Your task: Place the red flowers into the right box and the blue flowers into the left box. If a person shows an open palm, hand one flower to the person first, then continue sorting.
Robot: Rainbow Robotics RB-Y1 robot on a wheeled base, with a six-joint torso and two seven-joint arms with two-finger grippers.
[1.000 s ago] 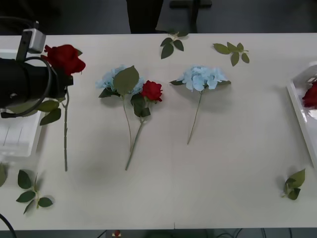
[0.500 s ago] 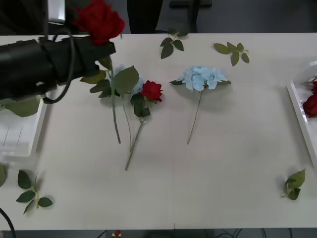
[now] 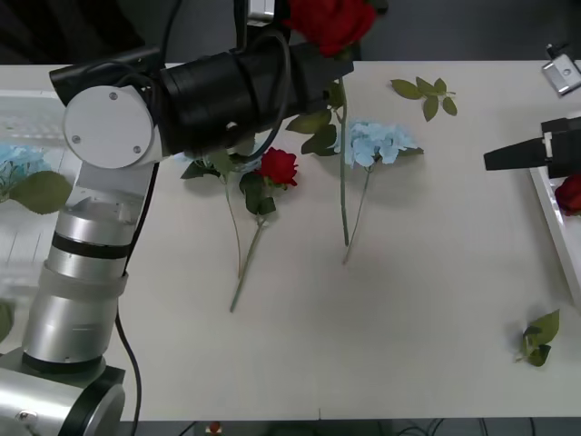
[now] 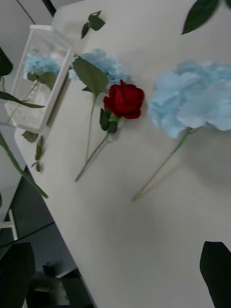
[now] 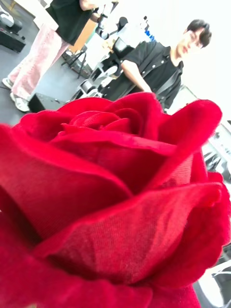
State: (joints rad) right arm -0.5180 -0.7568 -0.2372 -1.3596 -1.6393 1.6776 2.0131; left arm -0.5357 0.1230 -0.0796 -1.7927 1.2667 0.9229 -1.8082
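Observation:
My left gripper (image 3: 320, 65) is raised over the table's far middle, shut on a red flower (image 3: 329, 22) whose stem hangs down beside a blue flower (image 3: 372, 143). That bloom (image 5: 115, 207) sits close against the left wrist camera. A second red flower (image 3: 278, 167) lies on the table beside another blue flower (image 3: 194, 165), half hidden by the arm. The left box (image 3: 27, 250) holds a blue flower (image 3: 14, 163). The right box (image 3: 546, 200) holds a red flower (image 3: 570, 193). My right gripper (image 3: 492, 161) hovers open beside the right box, facing the lying flowers (image 4: 124, 99).
Loose green leaf sprigs lie at the far right (image 3: 425, 94), the near right (image 3: 539, 338) and the near left edge (image 3: 4, 318). The left arm's thick black forearm (image 3: 227, 91) spans the far left half of the table.
The left arm has swung right and upward carrying the red flower, from beside the left box to the table's far middle. The right gripper has come into view at the right edge.

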